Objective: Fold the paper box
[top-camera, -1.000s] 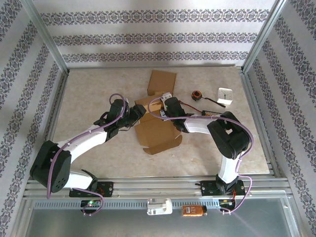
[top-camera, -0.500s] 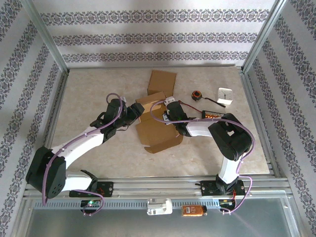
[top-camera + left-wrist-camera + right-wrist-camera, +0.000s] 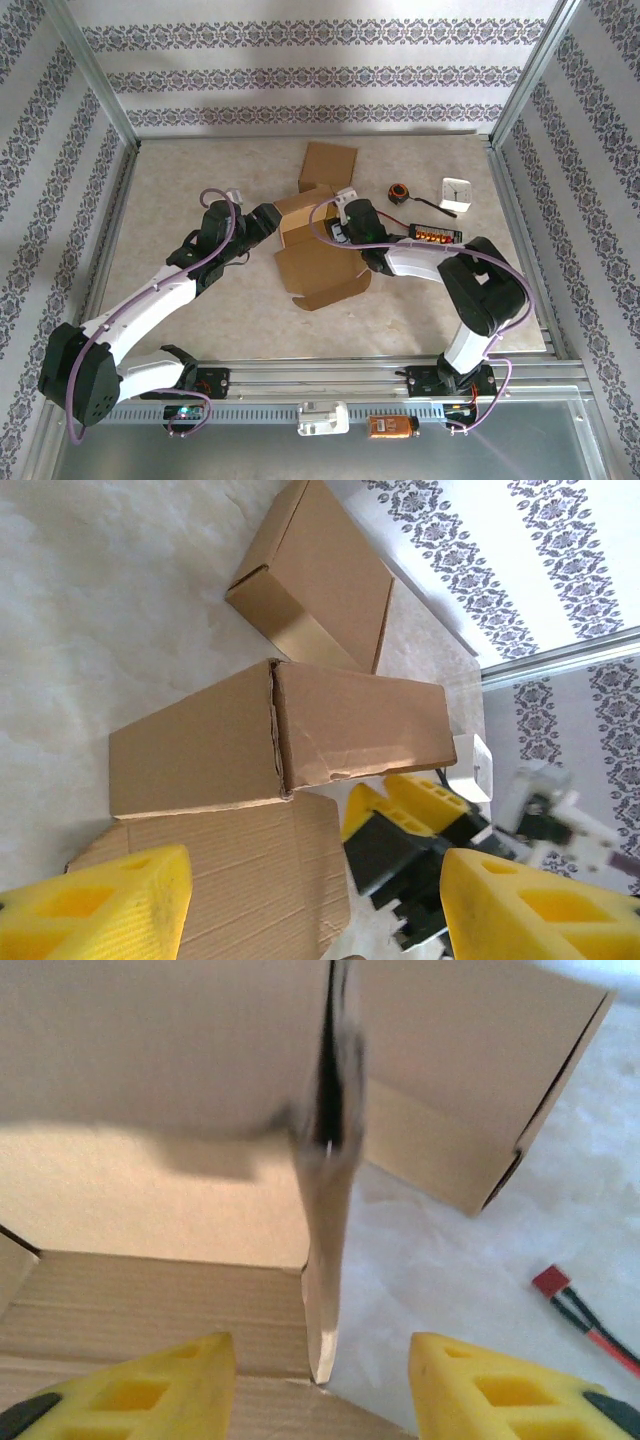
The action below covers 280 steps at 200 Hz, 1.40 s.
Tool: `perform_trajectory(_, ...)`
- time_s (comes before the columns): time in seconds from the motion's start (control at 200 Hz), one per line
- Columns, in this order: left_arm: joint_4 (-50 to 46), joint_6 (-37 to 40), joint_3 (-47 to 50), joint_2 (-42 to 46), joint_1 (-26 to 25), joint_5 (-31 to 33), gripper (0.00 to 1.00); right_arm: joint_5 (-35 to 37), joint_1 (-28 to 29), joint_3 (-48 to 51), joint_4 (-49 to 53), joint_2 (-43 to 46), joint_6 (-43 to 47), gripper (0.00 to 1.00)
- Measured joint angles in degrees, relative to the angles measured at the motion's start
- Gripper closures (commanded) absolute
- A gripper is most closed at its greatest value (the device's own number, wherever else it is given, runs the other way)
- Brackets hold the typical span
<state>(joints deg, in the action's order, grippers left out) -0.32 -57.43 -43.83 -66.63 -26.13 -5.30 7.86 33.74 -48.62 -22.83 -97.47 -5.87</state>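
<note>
The paper box (image 3: 315, 258) is a brown cardboard blank lying mid-table, its base flat and its far wall (image 3: 280, 730) standing up. My left gripper (image 3: 262, 224) is at the box's left side. It is open (image 3: 320, 880), and its yellow fingers (image 3: 100, 910) hang high above the table without touching anything. My right gripper (image 3: 345, 218) is at the box's right end, also open (image 3: 322, 1350). The thin edge of an upright side flap (image 3: 325, 1260) stands between its fingers, free of both pads.
A second, closed cardboard box (image 3: 328, 165) lies just behind. A white clock (image 3: 456, 193), a small black-and-orange part (image 3: 398, 192) and a wired board (image 3: 432, 233) sit at the right. Metal frame rails and patterned walls ring the table.
My right gripper has gone from shut to open, letting go of the side flap. The left arm has drawn back to the left and its jaws have widened slightly.
</note>
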Motion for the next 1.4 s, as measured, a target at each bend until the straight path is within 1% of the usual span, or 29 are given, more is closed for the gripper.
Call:
perform_trajectory(0.085, -0.17, 0.11, 0.00, -0.02, 0.00, -0.04, 0.33, -1.40, -1.07, 0.02, -0.70, 0.96, 0.04, 0.49)
perform_trajectory(0.19, -0.17, 0.22, 0.00, -0.11, 0.00, -0.22, 0.33, -2.73, -2.32, -0.28, -0.98, 0.66, 0.20, 0.52)
perform_trajectory(0.275, -0.20, 0.24, 0.00, -0.15, 0.00, -0.24, 0.33, -3.78, -3.23, -1.90, -1.09, -1.07, 0.22, 0.60)
perform_trajectory(0.44, -0.20, 0.24, 0.00, -0.15, 0.02, -0.24, 0.33, -5.25, -3.52, -5.31, -2.23, -6.03, -0.68, 0.73)
perform_trajectory(0.585, -0.20, 0.24, 0.00, -0.15, 0.02, -0.24, 0.33, -5.62, -3.52, -5.55, -2.71, -7.21, -1.51, 0.88)
perform_trajectory(0.615, -0.20, 0.24, 0.00, -0.15, 0.02, -0.24, 0.33, -5.66, -3.52, -5.55, -2.82, -7.21, -1.66, 0.89)
perform_trajectory(0.685, -0.20, 0.24, 0.00, -0.15, 0.02, -0.24, 0.32, -5.79, -3.50, -5.57, -3.08, -7.21, -1.79, 0.89)
perform_trajectory(0.725, -0.20, 0.24, 0.00, -0.15, 0.02, -0.24, 0.32, -5.77, -3.50, -5.53, -3.21, -7.21, -1.95, 0.86)
perform_trajectory(0.745, -0.20, 0.24, 0.00, -0.15, 0.02, -0.24, 0.33, -5.79, -3.48, -5.53, -3.28, -7.21, -1.97, 0.84)
perform_trajectory(0.804, -0.20, 0.24, 0.00, -0.15, 0.02, -0.24, 0.33, -5.73, -3.48, -5.14, -3.63, -7.17, -2.60, 0.72)
perform_trajectory(0.824, -0.20, 0.24, 0.00, -0.15, 0.02, -0.24, 0.32, -5.64, -3.48, -4.94, -3.63, -7.15, -3.39, 0.70)
perform_trajectory(1.029, -0.20, 0.24, 0.00, -0.15, 0.46, -0.44, 0.33, -5.20, -2.43, -1.73, -3.15, -5.64, -4.87, 0.61)
perform_trajectory(1.104, -0.20, 0.24, 0.00, -0.15, 0.50, -0.46, 0.33, -5.18, -1.97, -1.55, -2.82, -5.66, -5.40, 0.59)
perform_trajectory(1.244, -0.20, 0.22, 0.00, -0.20, 0.66, -0.50, 0.32, -4.94, -1.68, -2.16, -2.69, -6.86, -7.52, 0.60)
perform_trajectory(1.399, -0.20, 0.22, 0.09, -0.17, 0.66, -0.63, 0.32, -3.19, -1.70, -4.39, -3.23, -10.29, -9.60, 0.80)
